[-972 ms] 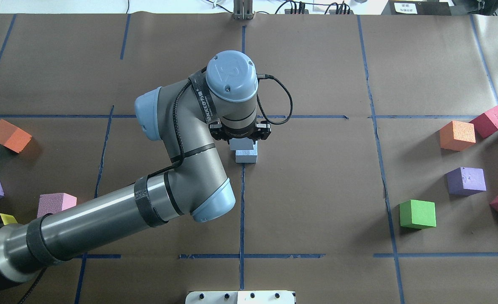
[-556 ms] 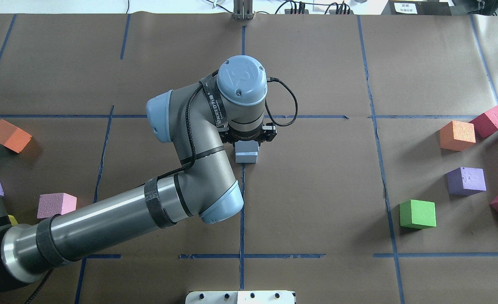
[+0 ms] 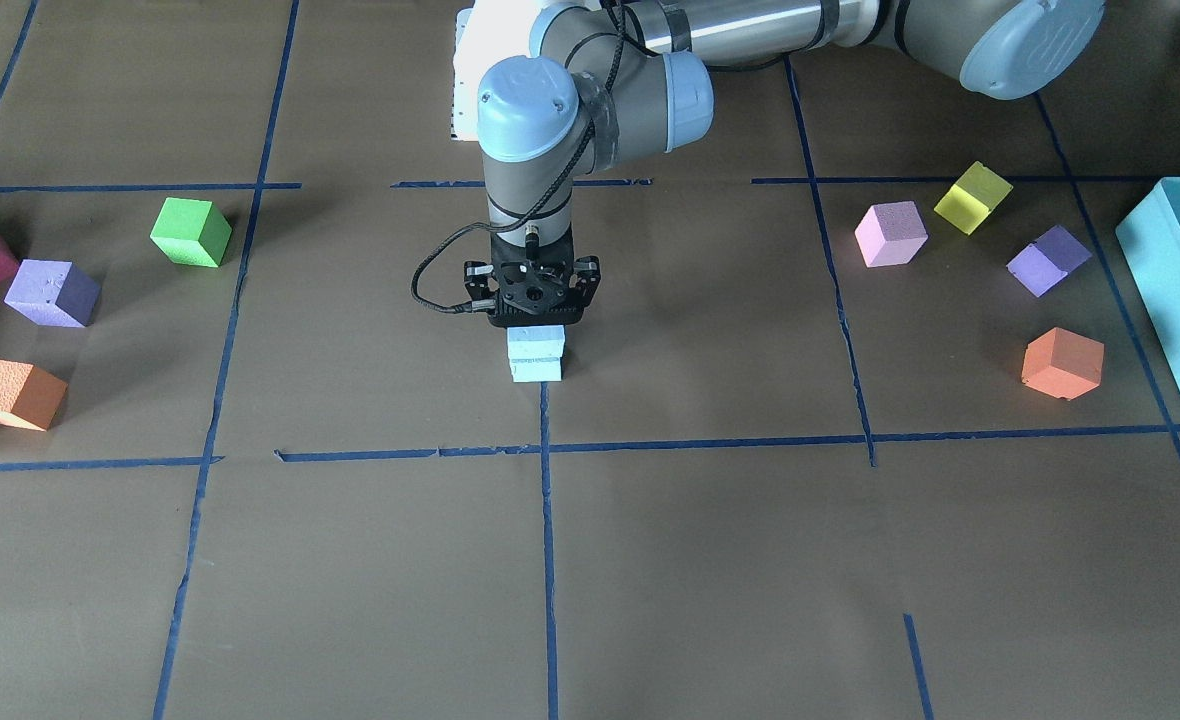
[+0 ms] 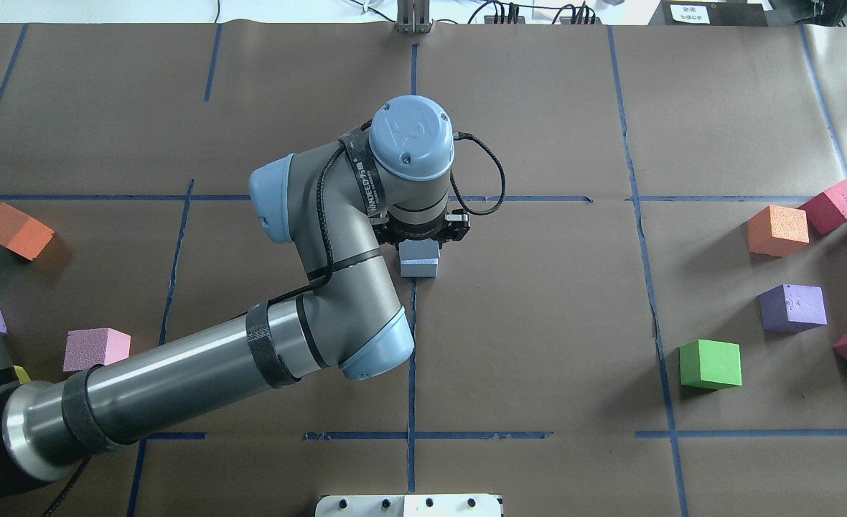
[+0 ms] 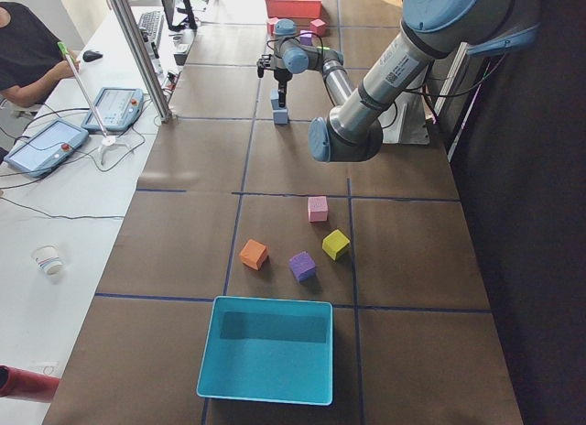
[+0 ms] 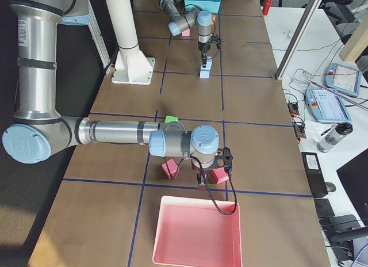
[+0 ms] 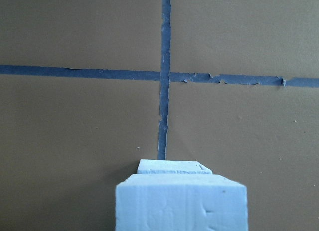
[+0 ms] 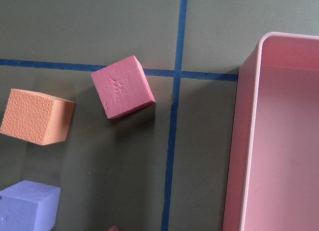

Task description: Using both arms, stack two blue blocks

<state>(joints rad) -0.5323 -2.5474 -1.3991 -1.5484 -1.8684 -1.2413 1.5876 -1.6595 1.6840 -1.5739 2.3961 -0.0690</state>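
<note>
Left arm [image 4: 201, 366] elbow bent, wrist vertical; left gripper [image 3: 535, 326] pinches upper block [image 3: 536, 343] atop lower block [image 3: 536, 370]. Right gripper [image 6: 211, 176] open.

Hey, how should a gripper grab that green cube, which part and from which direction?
Come straight down from above and close on two opposite side faces of the green cube. It sits flat with its top face level, and no other cube touches it, so fingers should fit beside either pair.

Left hand [image 3: 535, 322] shifted right; upper blue block [image 3: 536, 344] lowered onto lower block [image 3: 536, 372].
</note>
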